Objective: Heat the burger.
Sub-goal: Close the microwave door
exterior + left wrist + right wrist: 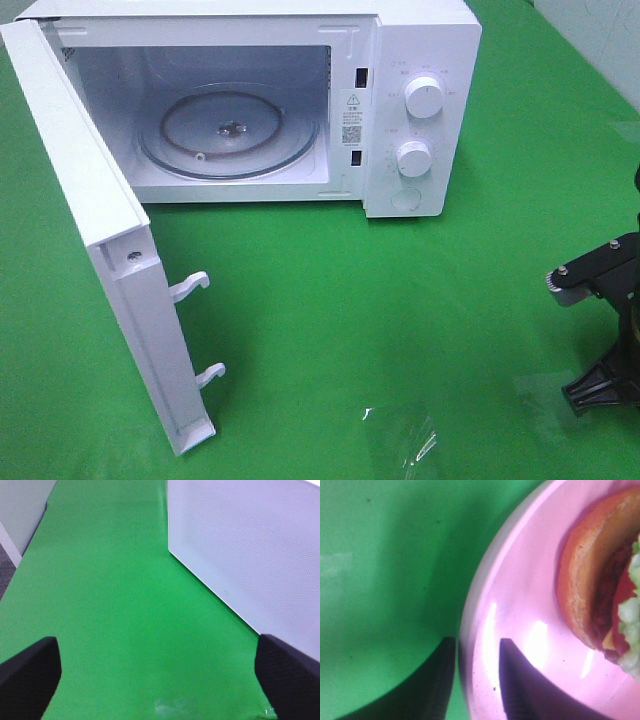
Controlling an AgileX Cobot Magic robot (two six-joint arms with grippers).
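Observation:
The burger (590,580) shows only in the right wrist view: a glossy orange-brown bun with frilly green lettuce at its edge, lying on a pink plate (520,605). My right gripper (476,642) straddles the plate's rim, one finger outside over the green cloth and the other finger (515,680) over the plate's inside, with a gap on both sides. Burger and plate lie outside the high view; only the right arm (600,330) shows at its right edge. My left gripper (160,680) is wide open over bare green cloth, holding nothing.
A white microwave (420,100) stands at the back with its door (100,250) swung fully open toward the front left and a bare glass turntable (230,135) inside. The door's dotted outer face (250,555) runs beside the left gripper. A clear shiny film (400,440) lies front centre.

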